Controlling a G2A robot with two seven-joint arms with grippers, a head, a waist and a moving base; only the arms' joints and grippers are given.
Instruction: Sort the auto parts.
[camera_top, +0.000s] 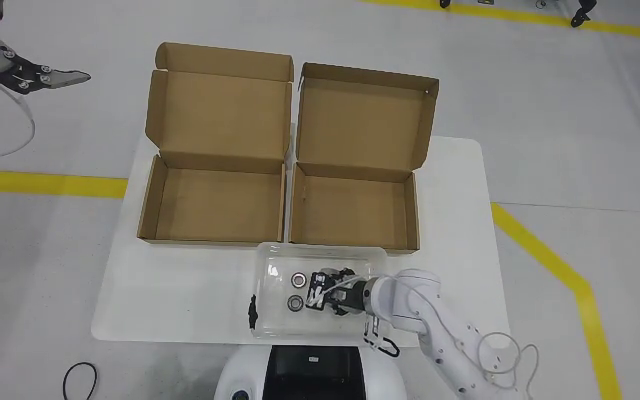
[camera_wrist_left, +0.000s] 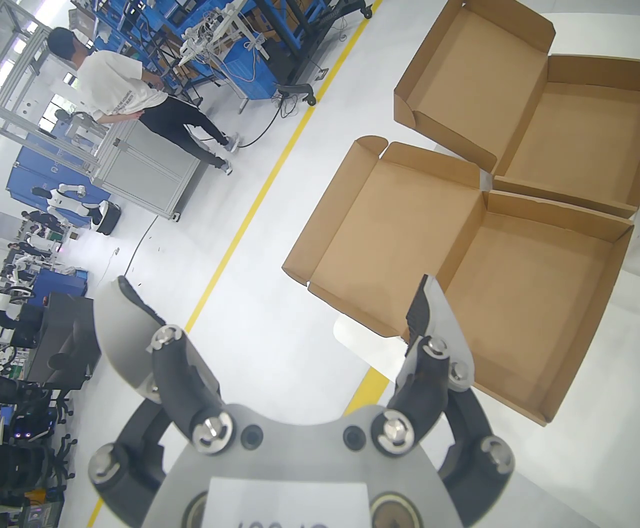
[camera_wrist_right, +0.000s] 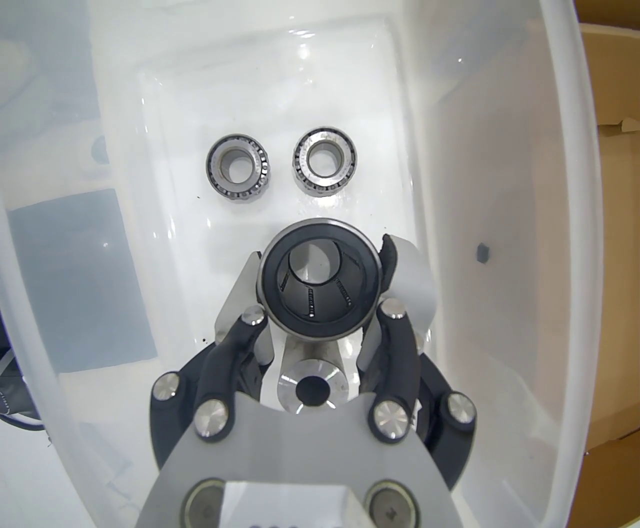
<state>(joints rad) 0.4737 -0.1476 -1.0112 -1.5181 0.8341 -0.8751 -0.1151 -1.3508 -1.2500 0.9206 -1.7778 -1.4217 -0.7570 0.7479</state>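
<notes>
A clear plastic bin (camera_top: 320, 247) (camera_wrist_right: 560, 200) stands at the table's front edge. My right gripper (camera_top: 331, 291) (camera_wrist_right: 320, 280) is down inside it, shut on a black cylindrical bushing (camera_wrist_right: 320, 277) with a metal rim, one finger on each side. Two steel roller bearings (camera_wrist_right: 238, 167) (camera_wrist_right: 325, 160) lie side by side on the bin floor just past it, bearings (camera_top: 297, 279) (camera_top: 296, 301). A silver cylinder (camera_wrist_right: 312, 385) sits under the gripper's palm. My left gripper (camera_top: 45, 75) (camera_wrist_left: 272, 295) hangs open over the floor, far left of the table, holding nothing.
Two open cardboard boxes stand behind the bin with lids folded back: the left box (camera_top: 215, 205) (camera_wrist_left: 525, 310) and the right box (camera_top: 352, 212) (camera_wrist_left: 565, 140). The white table (camera_top: 450, 200) has bare room at its right. A small dark item (camera_top: 252, 312) sits at the bin's left end.
</notes>
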